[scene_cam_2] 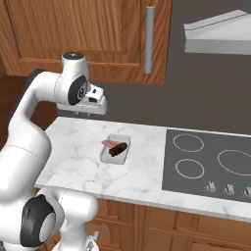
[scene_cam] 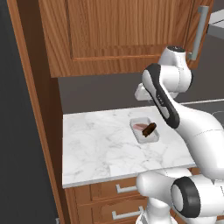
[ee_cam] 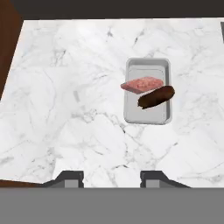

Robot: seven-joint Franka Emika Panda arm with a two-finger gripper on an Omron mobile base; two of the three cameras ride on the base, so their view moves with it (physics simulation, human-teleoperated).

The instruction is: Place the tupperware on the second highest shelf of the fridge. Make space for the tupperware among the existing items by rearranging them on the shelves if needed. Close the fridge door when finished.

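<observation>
The tupperware (ee_cam: 147,97), a shallow translucent tray with rounded corners, sits right of centre in the hand view on the white-veined marble desk (ee_cam: 65,109), holding a pink slab and a dark brown lump. Glossy black cooktop (scene_cam_2: 211,164) lies at right in the right base view. The gripper (ee_cam: 111,178) hovers above with jaws parted, empty.

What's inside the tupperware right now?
The tupperware holds a pink piece and a dark brown piece partly overlapping it. The tray floor around both is visible.
</observation>
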